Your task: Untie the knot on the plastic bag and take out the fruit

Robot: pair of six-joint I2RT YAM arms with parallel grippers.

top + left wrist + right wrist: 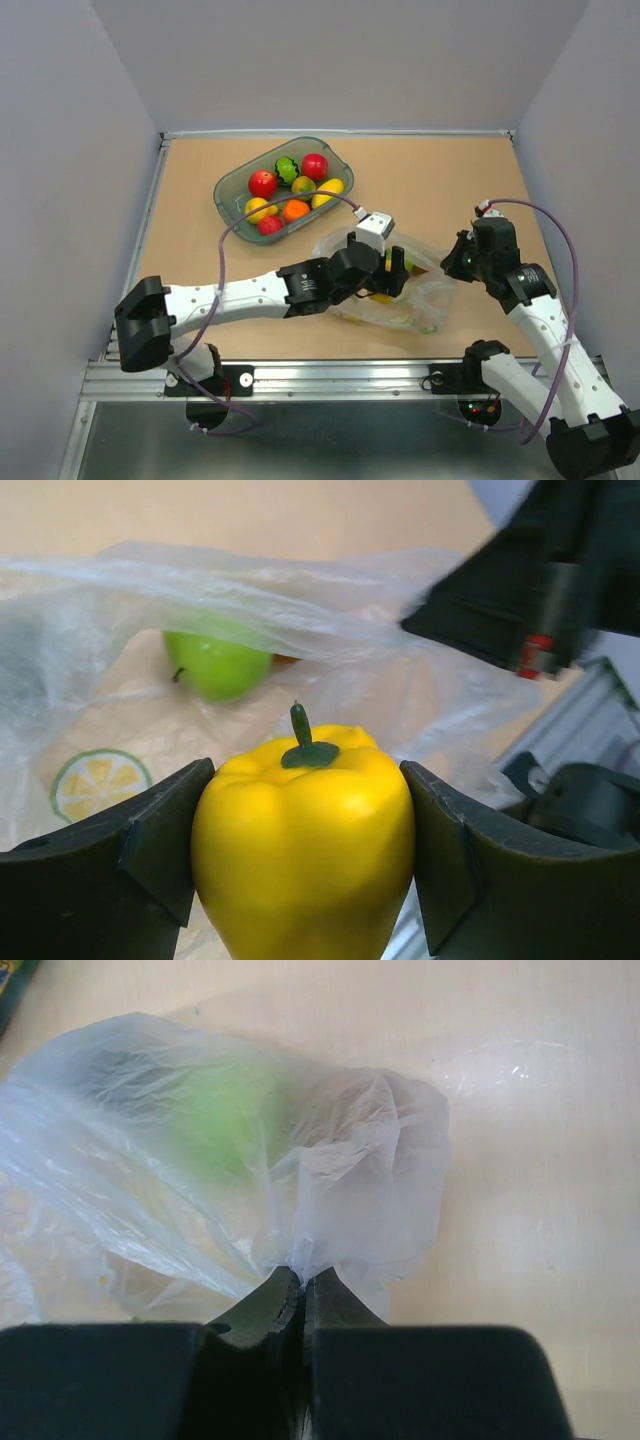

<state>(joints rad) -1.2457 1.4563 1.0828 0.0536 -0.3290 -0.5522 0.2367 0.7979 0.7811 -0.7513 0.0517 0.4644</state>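
Yellow toy pepper with a green stem: clamped between the fingers of the left hand, with bag film behind and above it.
Clear crinkly plastic bag with printed lemon marks: lying on the brown bench by the near edge, right of the middle.
Right hand: closed on a bunched fold of the bag.
Green toy apple: inside the bag, beyond the pepper.
Grey-green translucent tray: toward the far left corner, holding mixed toy fruit, well apart from the bag.

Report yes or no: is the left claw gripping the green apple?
No, the left claw grips the yellow pepper; the green apple lies loose behind it.
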